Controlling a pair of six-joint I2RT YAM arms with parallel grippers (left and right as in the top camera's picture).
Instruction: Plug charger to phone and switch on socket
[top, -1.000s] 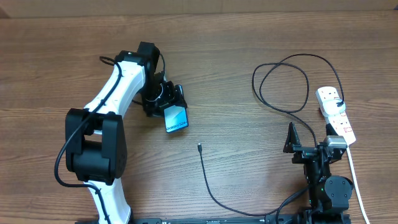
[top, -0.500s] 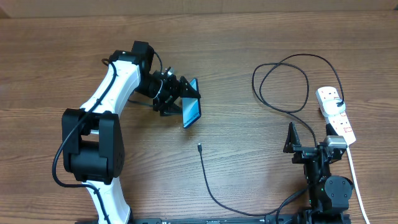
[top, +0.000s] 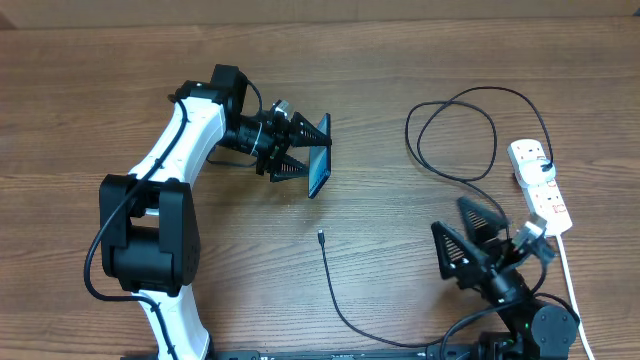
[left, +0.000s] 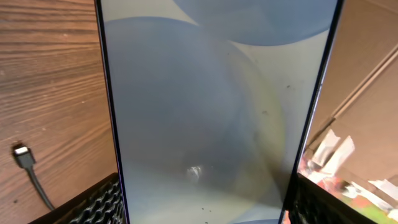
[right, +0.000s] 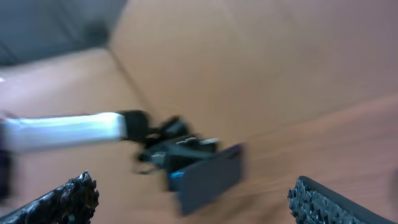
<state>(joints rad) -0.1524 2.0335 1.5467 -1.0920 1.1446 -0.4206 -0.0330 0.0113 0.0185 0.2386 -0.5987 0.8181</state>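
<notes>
My left gripper (top: 312, 150) is shut on the phone (top: 318, 171) and holds it on edge above the table. In the left wrist view the phone's pale screen (left: 211, 106) fills the frame between my fingers (left: 205, 208). The charger's black cable (top: 335, 290) lies on the table, with its metal-tipped connector (top: 320, 237) just below the phone; the connector also shows in the left wrist view (left: 22, 155). The white socket strip (top: 540, 185) lies at the right edge. My right gripper (top: 458, 238) is open and empty, left of the strip. Its blurred wrist view shows the phone (right: 208, 174) ahead between the open fingers (right: 202, 205).
The cable makes a large loop (top: 455, 135) at the back right, running to the strip. A thick white cord (top: 570, 290) runs from the strip toward the front right. A brown cardboard wall (right: 261, 56) stands behind the table.
My left gripper has carried the phone to the right and turned it up on edge. My right arm has tilted and swung toward the left, its fingers now spread wide.
</notes>
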